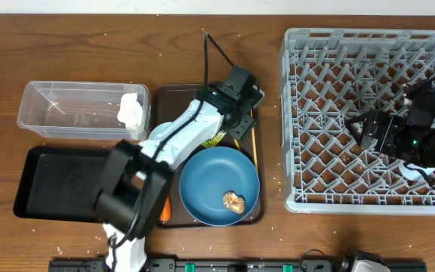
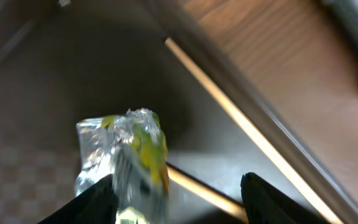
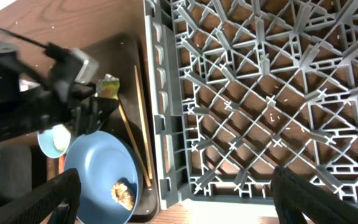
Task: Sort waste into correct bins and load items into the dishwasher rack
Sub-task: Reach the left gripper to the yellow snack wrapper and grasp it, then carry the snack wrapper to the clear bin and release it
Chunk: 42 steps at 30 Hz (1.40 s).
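Observation:
My left gripper (image 2: 176, 200) hangs open over the brown serving tray (image 1: 174, 98). The yellow-green snack wrapper (image 2: 129, 155) stands between its jaws, against the left finger (image 2: 95, 202) and well apart from the right one. Two chopsticks (image 2: 229, 118) lie on the tray beside it. The blue plate (image 1: 219, 185) holds a tan food scrap (image 1: 235, 202). A white tissue (image 1: 131, 109) lies in the clear tub (image 1: 66, 113), and the black tray (image 1: 59, 181) sits in front of that tub. My right gripper (image 3: 194, 199) is open and empty above the grey dishwasher rack (image 1: 338, 83).
An orange carrot (image 1: 165, 208) pokes out beside the plate, under my left arm. A light-blue cup (image 3: 53, 140) with something white in it stands left of the plate. The rack's near wall (image 3: 160, 124) runs close along the serving tray.

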Tool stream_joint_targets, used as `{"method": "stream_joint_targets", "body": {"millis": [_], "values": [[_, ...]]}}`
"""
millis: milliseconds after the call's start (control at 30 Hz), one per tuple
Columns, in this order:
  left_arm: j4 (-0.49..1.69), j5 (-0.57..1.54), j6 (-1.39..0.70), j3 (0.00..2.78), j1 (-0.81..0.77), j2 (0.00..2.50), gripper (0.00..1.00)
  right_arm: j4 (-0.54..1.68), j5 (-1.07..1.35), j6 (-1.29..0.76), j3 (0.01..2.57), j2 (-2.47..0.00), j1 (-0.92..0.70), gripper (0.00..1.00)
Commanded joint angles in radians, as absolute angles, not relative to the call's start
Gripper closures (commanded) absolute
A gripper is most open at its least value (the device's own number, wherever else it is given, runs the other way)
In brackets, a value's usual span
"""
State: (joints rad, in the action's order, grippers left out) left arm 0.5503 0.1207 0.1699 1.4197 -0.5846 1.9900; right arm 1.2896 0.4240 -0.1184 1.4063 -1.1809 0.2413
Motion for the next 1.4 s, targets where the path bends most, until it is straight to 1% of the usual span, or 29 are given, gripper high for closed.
{"method": "stream_joint_targets", "body": {"millis": [0,33,67,100,167,200,233,433,600,700,833,933,1000,1133,1267,1367], "values": [[0.535,0.115,0.179,1.409,-0.574,2.037,0.36,1.295,0.418,-0.118,1.404,-1.180,0.226,0.09],[0.533,0.115,0.179,1.409,-0.573,2.044,0.37,1.295,0.418,-0.118,1.404,-1.180,0.226,0.09],[0.533,0.115,0.179,1.409,-0.572,2.052,0.43,1.295,0.418,-0.118,1.404,-1.180,0.226,0.09],[0.533,0.115,0.179,1.409,-0.572,2.054,0.53,1.295,0.418,-0.118,1.404,-1.180,0.226,0.09],[0.537,0.099,0.179,1.411,-0.572,2.048,0.80,1.295,0.418,-0.118,1.404,-1.180,0.226,0.09],[0.542,0.080,0.178,1.414,-0.572,2.041,0.90,1.295,0.418,-0.118,1.404,-1.180,0.226,0.09],[0.553,0.053,0.174,1.421,-0.572,2.030,0.94,1.295,0.418,-0.118,1.404,-1.180,0.226,0.09],[0.604,-0.019,0.171,1.456,-0.572,1.904,0.94,1.295,0.418,-0.118,1.404,-1.180,0.226,0.09],[0.617,-0.199,0.142,1.456,-0.560,1.748,0.94,1.295,0.418,-0.118,1.404,-1.180,0.226,0.09],[0.624,-0.294,0.085,1.456,-0.514,1.685,0.94,1.295,0.419,-0.118,1.404,-1.180,0.226,0.09],[0.624,-0.308,-0.028,1.455,-0.379,1.665,0.94,1.301,0.418,-0.118,1.404,-1.180,0.226,0.09],[0.616,-0.295,-0.155,1.444,-0.250,1.684,0.94,1.310,0.419,-0.118,1.404,-1.180,0.226,0.09],[0.607,-0.236,-0.233,1.444,-0.155,1.709,0.94,1.314,0.418,-0.118,1.404,-1.180,0.226,0.09],[0.597,-0.147,-0.430,1.444,-0.019,1.752,0.94,1.314,0.418,-0.118,1.404,-1.180,0.226,0.09],[0.597,-0.141,-0.620,1.444,0.064,1.784,0.94,1.321,0.418,-0.118,1.404,-1.180,0.226,0.09],[0.605,-0.141,-0.725,1.443,0.098,1.794,0.94,1.328,0.418,-0.118,1.404,-1.180,0.226,0.09]]}}
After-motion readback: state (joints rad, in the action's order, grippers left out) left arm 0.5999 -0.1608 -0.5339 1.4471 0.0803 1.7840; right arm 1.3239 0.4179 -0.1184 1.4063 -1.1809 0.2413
